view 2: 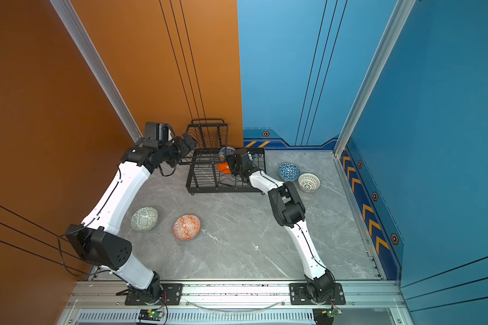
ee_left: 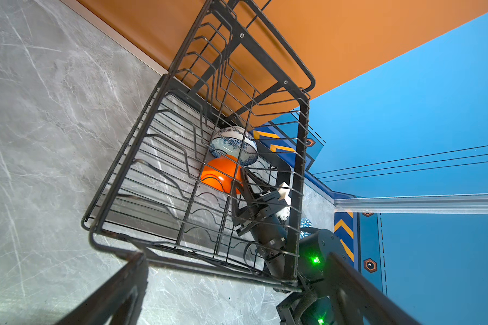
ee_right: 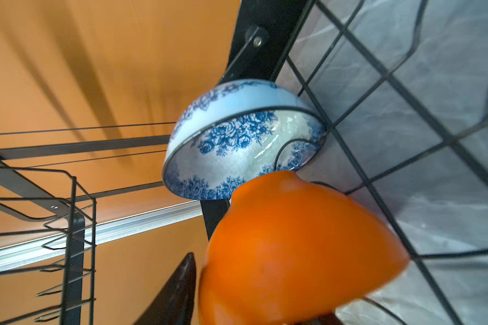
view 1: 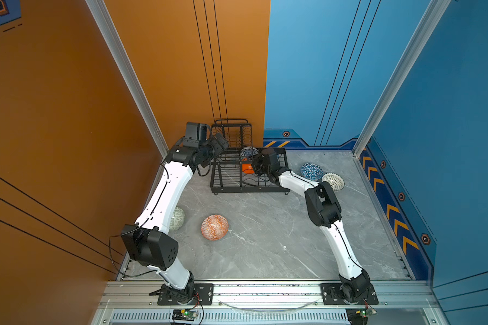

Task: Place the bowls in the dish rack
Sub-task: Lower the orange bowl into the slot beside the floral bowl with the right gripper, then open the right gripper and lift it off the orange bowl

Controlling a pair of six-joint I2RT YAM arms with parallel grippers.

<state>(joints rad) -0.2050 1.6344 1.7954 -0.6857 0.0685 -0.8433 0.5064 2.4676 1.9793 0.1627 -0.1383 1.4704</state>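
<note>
Orange bowl (ee_left: pixel 220 173) is sitting tilted in the dish rack's (view 1: pixel 248 190) lower tray, just beside the floral bowl (ee_left: pixel 233 143). The right gripper (ee_left: pixel 240 183) is reaching at its rim; it is opening to release the bowl. The left gripper (view 1: pixel 219 142) is hanging wide open beside the rack.

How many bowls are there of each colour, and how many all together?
Blue-and-white: 2, the triangle bowl and the flowery bowl
Plain orange bowl: 1
Orange-and-white bowl: 1
White lattice bowl: 1
Pale green bowl: 1
Total: 6
</note>
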